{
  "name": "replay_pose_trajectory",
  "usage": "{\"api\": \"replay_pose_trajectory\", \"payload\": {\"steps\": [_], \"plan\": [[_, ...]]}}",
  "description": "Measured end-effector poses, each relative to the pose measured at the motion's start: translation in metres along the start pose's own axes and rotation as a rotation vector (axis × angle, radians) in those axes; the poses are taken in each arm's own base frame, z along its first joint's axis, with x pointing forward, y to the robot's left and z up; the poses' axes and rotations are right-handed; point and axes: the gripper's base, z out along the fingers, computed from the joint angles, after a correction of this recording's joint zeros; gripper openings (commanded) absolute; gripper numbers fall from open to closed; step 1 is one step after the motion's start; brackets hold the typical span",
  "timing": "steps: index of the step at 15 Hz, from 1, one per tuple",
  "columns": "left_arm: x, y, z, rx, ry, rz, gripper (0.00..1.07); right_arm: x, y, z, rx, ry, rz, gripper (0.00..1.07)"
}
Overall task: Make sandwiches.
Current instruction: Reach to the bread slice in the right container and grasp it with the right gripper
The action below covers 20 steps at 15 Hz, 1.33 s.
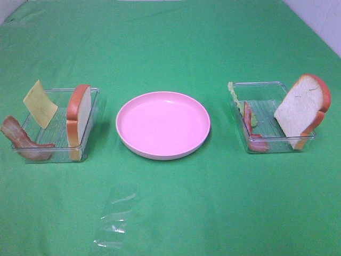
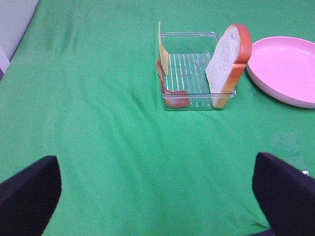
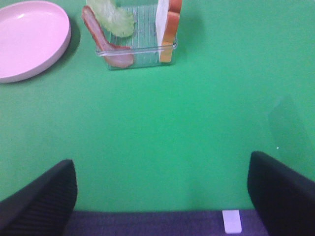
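Observation:
The sandwich parts lie apart. The left clear tray (image 1: 56,144) holds a yellow cheese square (image 1: 40,103), a bacon strip (image 1: 21,140) and an upright bread slice (image 1: 79,118). The right clear tray (image 1: 277,141) holds a lettuce leaf (image 1: 238,100), a bacon strip (image 1: 253,136) and a leaning bread slice (image 1: 302,106). Neither gripper shows in the exterior view. My left gripper (image 2: 157,196) is open and empty, well short of its tray (image 2: 197,73) and bread (image 2: 227,61). My right gripper (image 3: 162,196) is open and empty, well short of its tray (image 3: 140,49), lettuce (image 3: 110,17) and bacon (image 3: 106,44).
A round pink plate (image 1: 162,124) with nothing on it sits between the trays on the green cloth (image 1: 170,202). It also shows in the left wrist view (image 2: 285,69) and the right wrist view (image 3: 29,39). A clear plastic piece (image 1: 114,224) lies near the front edge.

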Motion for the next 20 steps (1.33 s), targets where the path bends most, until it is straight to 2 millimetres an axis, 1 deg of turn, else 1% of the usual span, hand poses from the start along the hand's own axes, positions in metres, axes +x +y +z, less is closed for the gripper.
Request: {"api": "replay_pose_trajectory", "payload": {"steps": [1, 2, 4, 6, 7, 8, 10, 11, 12, 13, 14, 17, 18, 19, 20], "plan": [[0.0, 0.0, 0.0, 0.0, 0.0, 0.0, 0.98, -0.017, 0.003, 0.005, -0.018, 0.084, 0.011, 0.9], [0.0, 0.0, 0.0, 0.0, 0.0, 0.0, 0.98, -0.049, 0.007, 0.017, -0.044, 0.214, 0.031, 0.9], [0.0, 0.0, 0.0, 0.0, 0.0, 0.0, 0.98, -0.103, 0.013, 0.043, -0.078, 0.36, 0.065, 0.9], [0.0, 0.0, 0.0, 0.0, 0.0, 0.0, 0.98, -0.156, 0.016, 0.084, -0.082, 0.475, 0.079, 0.9], [0.0, 0.0, 0.0, 0.0, 0.0, 0.0, 0.98, -0.178, 0.017, 0.102, -0.083, 0.494, 0.071, 0.9], [0.0, 0.0, 0.0, 0.0, 0.0, 0.0, 0.98, -0.189, 0.017, 0.113, -0.084, 0.508, 0.065, 0.9], [0.0, 0.0, 0.0, 0.0, 0.0, 0.0, 0.98, -0.228, 0.017, 0.15, -0.077, 0.52, 0.054, 0.9], [0.0, 0.0, 0.0, 0.0, 0.0, 0.0, 0.98, -0.244, 0.017, 0.167, -0.07, 0.522, 0.048, 0.9], [0.0, 0.0, 0.0, 0.0, 0.0, 0.0, 0.98, -0.261, 0.016, 0.193, -0.063, 0.555, 0.041, 0.9], [0.0, 0.0, 0.0, 0.0, 0.0, 0.0, 0.98, -0.267, 0.015, 0.208, -0.056, 0.582, 0.025, 0.9], [0.0, 0.0, 0.0, 0.0, 0.0, 0.0, 0.98, -0.269, 0.014, 0.213, -0.052, 0.594, 0.022, 0.9], [0.0, 0.0, 0.0, 0.0, 0.0, 0.0, 0.98, -0.271, 0.007, 0.242, -0.013, 0.66, -0.003, 0.9], [0.0, 0.0, 0.0, 0.0, 0.0, 0.0, 0.98, -0.27, 0.002, 0.25, -0.009, 0.676, 0.011, 0.9], [0.0, 0.0, 0.0, 0.0, 0.0, 0.0, 0.98, -0.27, -0.003, 0.255, -0.007, 0.683, 0.024, 0.89], [0.0, 0.0, 0.0, 0.0, 0.0, 0.0, 0.98, -0.266, -0.019, 0.265, -0.013, 0.701, 0.066, 0.89]]}}
